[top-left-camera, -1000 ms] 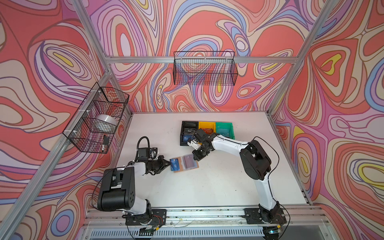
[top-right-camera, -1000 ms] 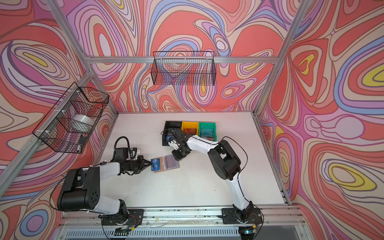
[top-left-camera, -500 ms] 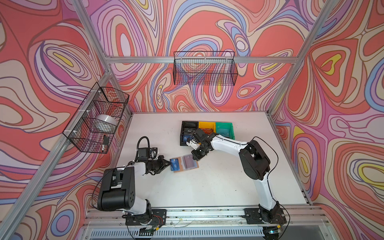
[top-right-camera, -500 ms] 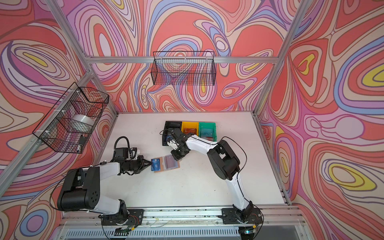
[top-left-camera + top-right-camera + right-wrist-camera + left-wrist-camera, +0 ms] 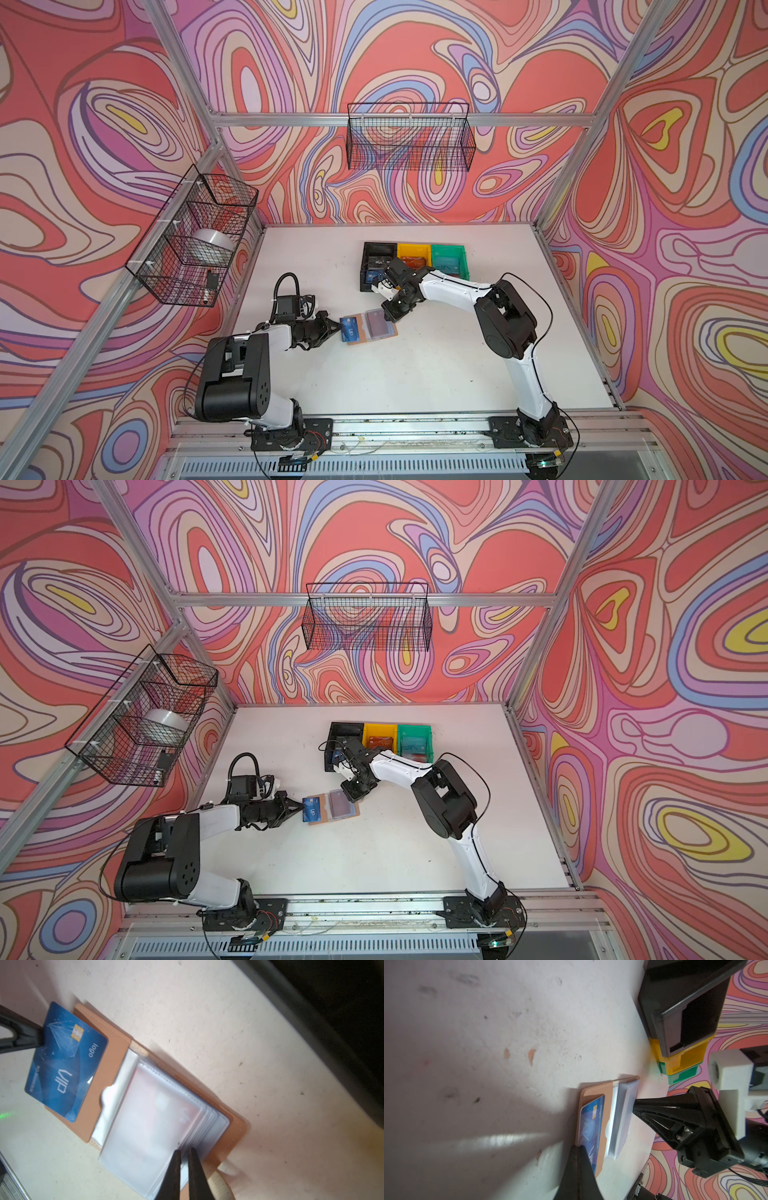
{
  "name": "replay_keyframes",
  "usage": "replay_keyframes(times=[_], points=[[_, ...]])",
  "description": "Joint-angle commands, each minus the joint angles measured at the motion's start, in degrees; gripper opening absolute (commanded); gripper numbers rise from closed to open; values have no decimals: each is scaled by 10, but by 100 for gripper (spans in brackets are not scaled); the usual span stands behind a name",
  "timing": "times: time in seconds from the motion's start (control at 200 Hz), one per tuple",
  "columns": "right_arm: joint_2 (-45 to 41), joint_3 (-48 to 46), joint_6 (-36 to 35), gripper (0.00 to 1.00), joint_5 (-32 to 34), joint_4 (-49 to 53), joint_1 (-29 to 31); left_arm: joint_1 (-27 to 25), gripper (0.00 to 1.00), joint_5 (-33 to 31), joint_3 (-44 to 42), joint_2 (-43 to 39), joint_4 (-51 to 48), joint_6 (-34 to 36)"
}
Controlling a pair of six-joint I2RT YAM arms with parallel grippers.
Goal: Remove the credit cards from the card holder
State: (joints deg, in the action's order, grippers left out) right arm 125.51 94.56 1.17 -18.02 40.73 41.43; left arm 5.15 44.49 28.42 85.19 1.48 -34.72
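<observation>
Left wrist view puts your left tool [image 5: 577,1150] nearest, clamped on the outer edge of the blue card [image 5: 591,1124]. That card overhangs the outer edge of the card holder [image 5: 593,1091], which lies open on the worktop [image 5: 508,1022]. Beyond, your right tool [image 5: 184,1153] is nipped on the clear sleeves [image 5: 155,1126], with a red card [image 5: 166,1103] inside. An edge hold may let the blue card twist loose. Slick sleeves may slip, so the card holder drags. Farthest stand the bins [image 5: 654,1001].
</observation>
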Motion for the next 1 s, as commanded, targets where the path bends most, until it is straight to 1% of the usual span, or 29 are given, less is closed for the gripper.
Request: replay_keyframes(times=[0.0, 0.992], points=[[28, 2, 1, 12, -6, 6, 11, -4, 0, -10, -3, 4, -2, 8], [36, -2, 9, 13, -43, -6, 28, -4, 0, -13, -4, 3, -7, 11]])
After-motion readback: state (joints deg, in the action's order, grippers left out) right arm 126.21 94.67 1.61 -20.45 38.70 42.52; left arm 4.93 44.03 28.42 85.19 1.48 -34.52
